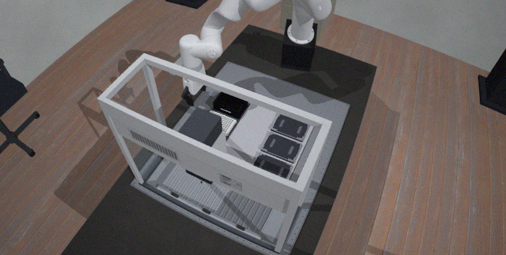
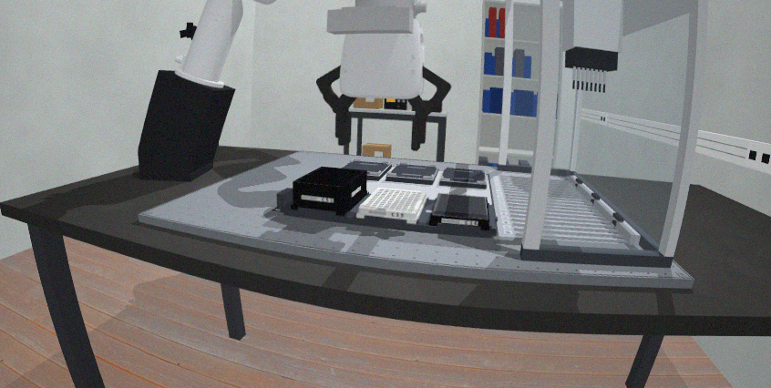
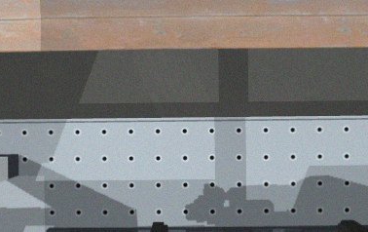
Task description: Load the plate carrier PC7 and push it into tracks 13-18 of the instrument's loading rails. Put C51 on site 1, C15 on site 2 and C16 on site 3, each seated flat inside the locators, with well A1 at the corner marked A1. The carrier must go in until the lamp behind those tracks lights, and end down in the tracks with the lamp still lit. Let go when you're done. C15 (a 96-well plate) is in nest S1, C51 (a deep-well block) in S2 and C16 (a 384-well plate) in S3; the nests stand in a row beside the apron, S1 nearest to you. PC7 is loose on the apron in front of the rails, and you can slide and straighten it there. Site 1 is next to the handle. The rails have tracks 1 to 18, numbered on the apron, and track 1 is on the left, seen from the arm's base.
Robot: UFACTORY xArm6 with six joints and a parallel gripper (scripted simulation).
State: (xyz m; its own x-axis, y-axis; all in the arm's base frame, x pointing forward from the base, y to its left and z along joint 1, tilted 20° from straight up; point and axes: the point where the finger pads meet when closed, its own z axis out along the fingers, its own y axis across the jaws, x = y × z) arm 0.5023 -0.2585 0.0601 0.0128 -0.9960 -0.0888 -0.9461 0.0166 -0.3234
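Gripper (image 2: 378, 118) hangs above the apron with its fingers (image 2: 342, 126) spread wide, nothing between them. Below and slightly towards me, carrier PC7 (image 2: 285, 209) lies on the apron in front of the rails (image 2: 560, 213), carrying all three plates in a row: black block C51 (image 2: 330, 188), white C15 (image 2: 392, 204), dark C16 (image 2: 461, 209) nearest the rails. The three nests (image 2: 412, 171) behind it stand vacant.
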